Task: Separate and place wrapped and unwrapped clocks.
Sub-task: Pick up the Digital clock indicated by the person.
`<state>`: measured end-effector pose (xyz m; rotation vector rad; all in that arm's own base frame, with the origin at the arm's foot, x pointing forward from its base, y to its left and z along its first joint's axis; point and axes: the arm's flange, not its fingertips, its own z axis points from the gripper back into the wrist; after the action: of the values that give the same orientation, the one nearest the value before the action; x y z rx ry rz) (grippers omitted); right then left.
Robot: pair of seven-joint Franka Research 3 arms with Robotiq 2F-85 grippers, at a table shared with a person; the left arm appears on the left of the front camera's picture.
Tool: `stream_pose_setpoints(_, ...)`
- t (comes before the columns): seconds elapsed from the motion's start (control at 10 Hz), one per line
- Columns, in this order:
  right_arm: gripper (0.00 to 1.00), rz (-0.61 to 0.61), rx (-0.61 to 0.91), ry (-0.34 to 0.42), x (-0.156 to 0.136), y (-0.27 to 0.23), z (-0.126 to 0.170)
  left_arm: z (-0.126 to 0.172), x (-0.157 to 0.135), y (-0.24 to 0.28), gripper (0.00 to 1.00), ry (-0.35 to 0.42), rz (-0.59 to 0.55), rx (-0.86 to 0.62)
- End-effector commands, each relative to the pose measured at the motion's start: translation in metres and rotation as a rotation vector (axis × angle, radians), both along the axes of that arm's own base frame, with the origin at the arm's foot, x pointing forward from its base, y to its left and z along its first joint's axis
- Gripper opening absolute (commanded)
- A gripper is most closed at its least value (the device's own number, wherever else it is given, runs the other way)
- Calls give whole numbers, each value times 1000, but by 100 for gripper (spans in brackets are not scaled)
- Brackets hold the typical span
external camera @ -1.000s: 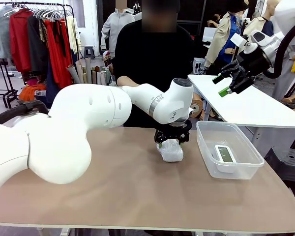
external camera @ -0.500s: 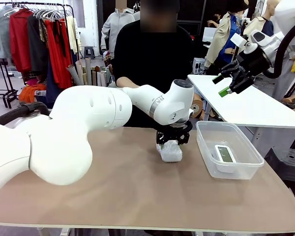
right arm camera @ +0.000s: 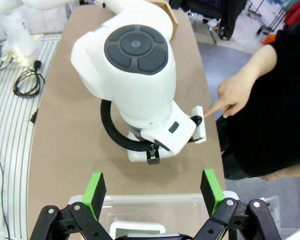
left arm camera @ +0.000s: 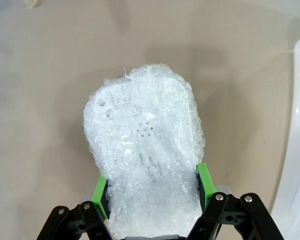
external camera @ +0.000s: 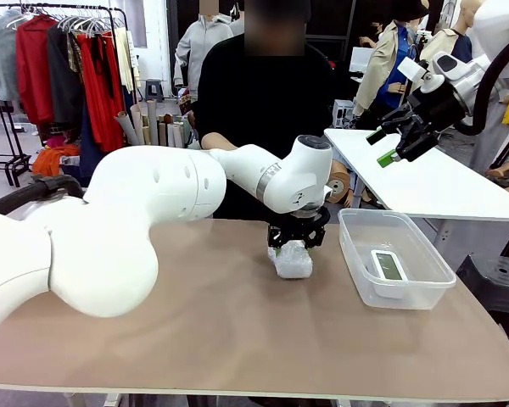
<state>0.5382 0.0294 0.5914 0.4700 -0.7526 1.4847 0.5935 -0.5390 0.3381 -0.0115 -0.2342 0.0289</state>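
The broad tan table [external camera: 237, 339] is bearing everything. At its three o'clock a clear rectangular plastic tub [external camera: 356, 254] is holding the bare white digital clock with a grey screen [external camera: 388, 265]. Near centre, the left gripper [left arm camera: 152, 187] is clamping its green pads on the lumpy bubble-wrapped clock bundle [external camera: 293, 260]. High at two o'clock, the right gripper [right arm camera: 154, 192] is hanging with jaws spread wide.

Brown table [external camera: 237, 339], bare across its near half. Clear plastic tub [external camera: 356, 254] sits on it toward the right edge. Beyond that edge, a white table [external camera: 441, 182]. Person in black top [external camera: 263, 110] stands at the brown table's far side. Clothes rack [external camera: 68, 68] with red and grey garments far back left of the brown table.
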Motion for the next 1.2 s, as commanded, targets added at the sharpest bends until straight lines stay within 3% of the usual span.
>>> stream_pose_setpoints(0.0,100,1,0,-2,0,0,1,28,-4,17,0,12,-25,39)
stream_pose_setpoints(0.2,100,1,0,-2,0,0,1,55,-10,29,0,15,-40,78)
stream_pose_setpoints(0.5,100,1,0,-2,0,0,1,110,-21,36,0,16,-142,0)
stream_pose_setpoints(1.1,100,1,0,-2,0,0,1,231,-28,52,0,-68,-201,34)
